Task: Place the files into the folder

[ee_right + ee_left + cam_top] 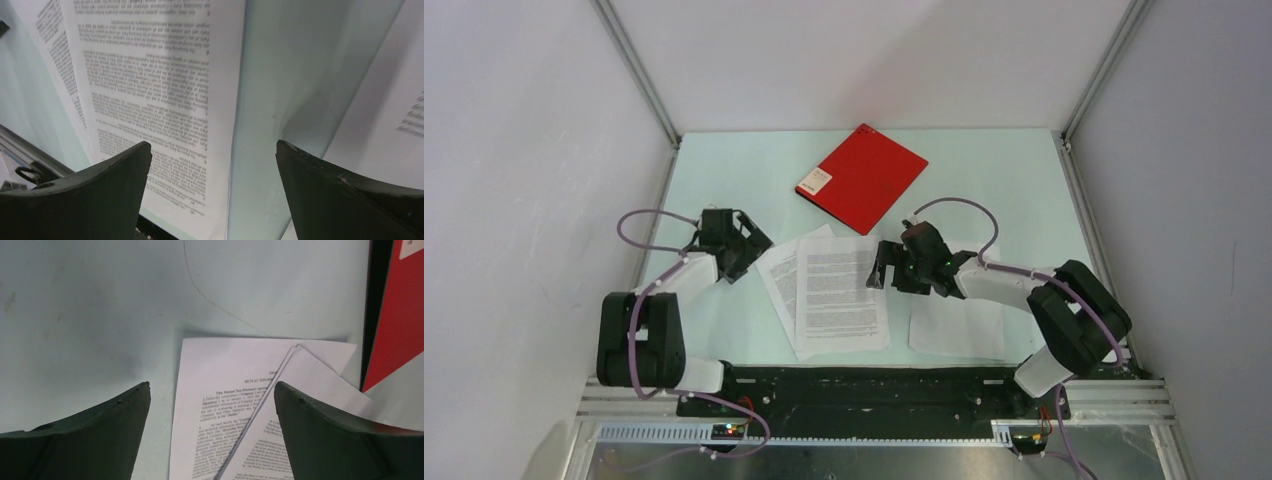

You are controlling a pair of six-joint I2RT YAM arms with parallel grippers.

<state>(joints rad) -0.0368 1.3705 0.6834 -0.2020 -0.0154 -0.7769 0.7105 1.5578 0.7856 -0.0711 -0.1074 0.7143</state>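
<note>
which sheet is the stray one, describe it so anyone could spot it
On the pale table, look to the near right, beneath the right arm. A single printed sheet lies there, right of the fanned pile of sheets in the middle. It alone overlaps no other paper, a strip of bare table parting it from the pile.

A closed red folder lies flat and turned diagonally at the far middle, with a small white label near its left corner. Nearer, printed white sheets overlap loosely. A single sheet lies apart to their right.
</note>
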